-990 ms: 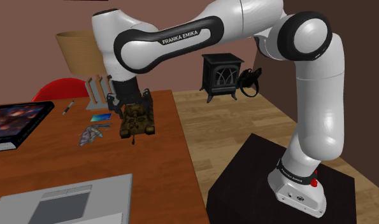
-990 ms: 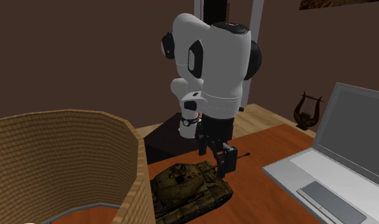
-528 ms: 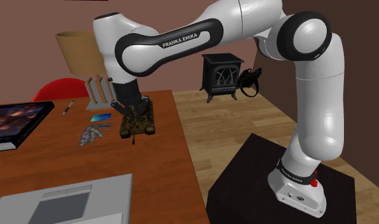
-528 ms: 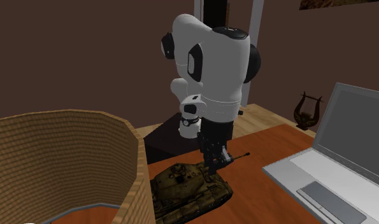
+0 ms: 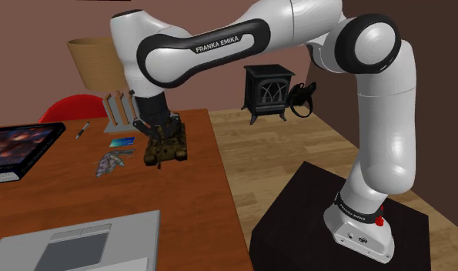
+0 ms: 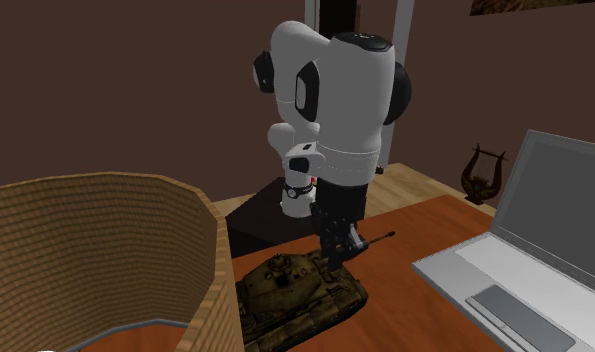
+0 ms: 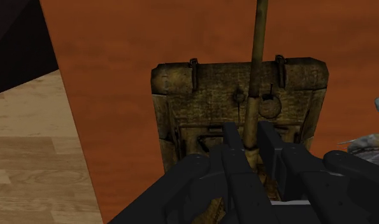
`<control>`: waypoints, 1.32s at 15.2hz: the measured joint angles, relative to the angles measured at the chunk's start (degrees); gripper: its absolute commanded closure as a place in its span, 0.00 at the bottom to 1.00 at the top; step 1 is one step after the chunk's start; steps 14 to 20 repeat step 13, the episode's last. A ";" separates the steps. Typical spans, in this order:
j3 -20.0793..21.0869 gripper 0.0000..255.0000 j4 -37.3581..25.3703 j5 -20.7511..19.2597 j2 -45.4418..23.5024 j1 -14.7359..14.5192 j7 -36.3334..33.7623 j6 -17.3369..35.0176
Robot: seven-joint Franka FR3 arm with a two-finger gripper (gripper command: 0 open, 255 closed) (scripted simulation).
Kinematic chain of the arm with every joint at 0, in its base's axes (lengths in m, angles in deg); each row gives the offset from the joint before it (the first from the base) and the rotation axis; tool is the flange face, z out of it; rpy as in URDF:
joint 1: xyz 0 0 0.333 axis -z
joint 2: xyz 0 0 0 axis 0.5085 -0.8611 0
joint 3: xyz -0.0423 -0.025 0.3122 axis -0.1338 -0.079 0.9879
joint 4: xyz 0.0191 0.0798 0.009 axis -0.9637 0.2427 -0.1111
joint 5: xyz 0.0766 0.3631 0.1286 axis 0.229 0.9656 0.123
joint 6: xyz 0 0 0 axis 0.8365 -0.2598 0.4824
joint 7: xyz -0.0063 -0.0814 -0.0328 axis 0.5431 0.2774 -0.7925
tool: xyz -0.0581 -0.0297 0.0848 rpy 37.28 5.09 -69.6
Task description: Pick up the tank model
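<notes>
One tank model [image 5: 165, 146], olive and brown, sits on the reddish-brown counter [image 5: 204, 200] near its edge. It is just beside a tall woven basket [image 6: 95, 250] in the second exterior view. Its single gun barrel [image 7: 257, 57] points away from the basket, toward the laptop.

One pincer [image 7: 250, 137] hangs over the tank. In the wrist view its two black fingers [image 7: 231, 143] stand narrowly apart. The thin barrel runs between them, and both fingers press against its sides just ahead of the turret. The pincer is nearly closed, gripping the tank by its barrel. Whether the tracks rest on the counter or hang just above it cannot be told.

Also on the counter are:
- one grey laptop [image 5: 73, 242], open, at the near end in the shoulder view
- one dark book [image 5: 15, 150] at that view's left
- one pen [image 5: 83, 129]
- one blue card [image 5: 122, 142]
- one small grey figure [image 5: 111, 162] near the tank
- one upright slotted rack [image 5: 118, 108] behind them

Beyond the counter are one red chair back [image 5: 73, 106] and one black stove [image 5: 267, 92], which stands on the wood floor [image 5: 296, 146].
</notes>
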 measured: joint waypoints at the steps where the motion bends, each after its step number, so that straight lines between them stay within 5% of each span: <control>1: 0.04 1.00 -0.72 0.05 0.03 -0.09 0.06 -0.75; 12: 0.25 1.00 -9.90 0.11 -0.44 -1.34 0.98 -9.42; 20: 0.25 1.00 -10.29 0.09 -0.46 -1.40 1.01 -9.76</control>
